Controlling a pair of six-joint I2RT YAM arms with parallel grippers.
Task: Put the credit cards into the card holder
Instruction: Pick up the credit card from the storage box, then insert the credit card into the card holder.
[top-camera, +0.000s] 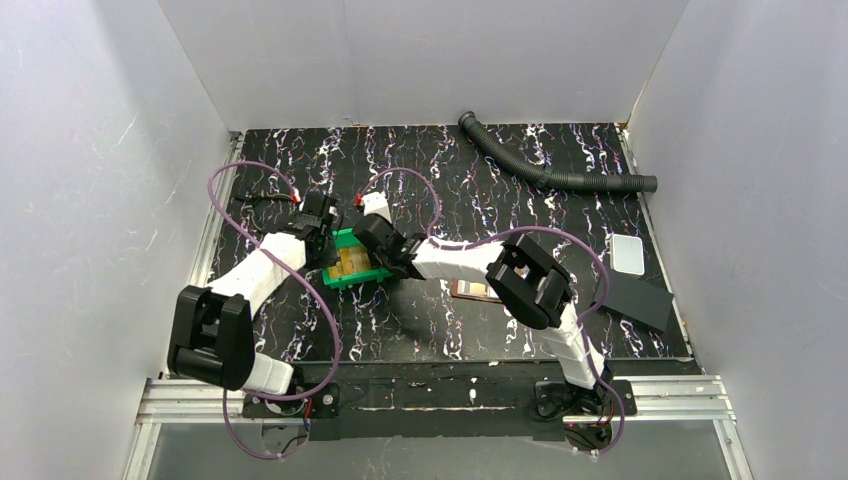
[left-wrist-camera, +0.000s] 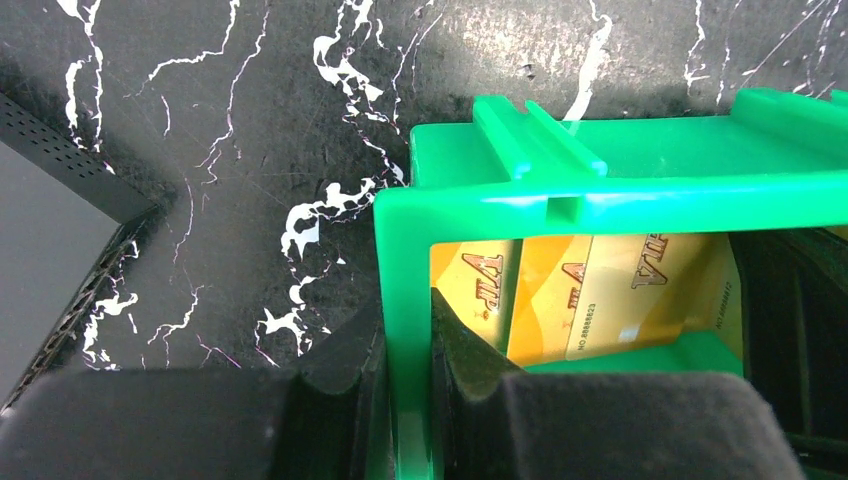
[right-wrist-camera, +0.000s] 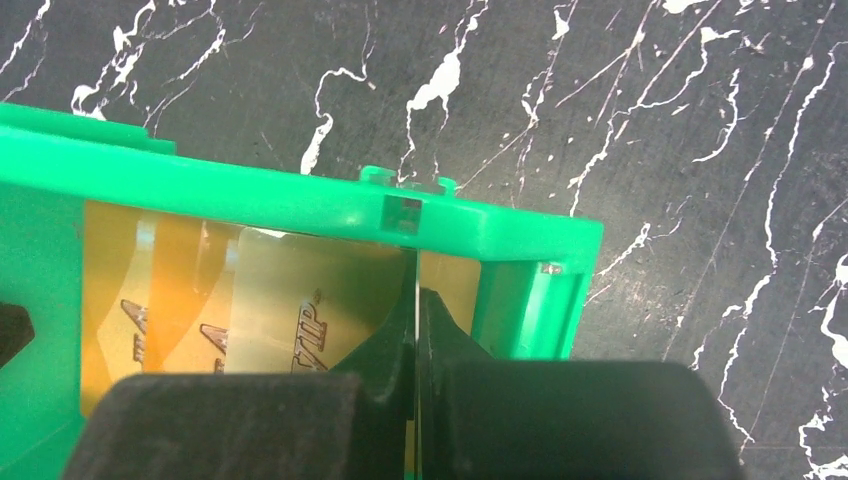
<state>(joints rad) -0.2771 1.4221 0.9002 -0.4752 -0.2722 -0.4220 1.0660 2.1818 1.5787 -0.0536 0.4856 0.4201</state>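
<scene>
Left tool (left-wrist-camera: 405, 345) is clamping a side wall of the green bin (left-wrist-camera: 600, 190), with one finger outside the wall and one inside. It appears to be steadying the bin on the bench (top-camera: 300, 160). Credit cards (left-wrist-camera: 610, 300), orange and yellowish-tan, are lying overlapped on the bin floor with printed faces up; no other contents are showing.

Right tool (right-wrist-camera: 413, 315) is reaching into the same bin from the opposite side. Its jaws are pressing together on an upright card (right-wrist-camera: 413, 285), which is showing only as a thin pale line between them. The long axis of this card is running straight ahead from the tool toward the far bin rim, so the card is standing on edge, not flat.

Card holder (top-camera: 472, 290) is lying on the bench to the right of the bin, not touching it, and is partly hidden beneath the right forearm. Whether its pockets are facing up cannot be told. The right arm is the nearer one to it. The coming move is judged to be an opening of the right tool's jaws while still at the bin.

Further right, a pale plate (top-camera: 627, 253) and a black sheet (top-camera: 635, 297) are resting near the bench edge.
</scene>
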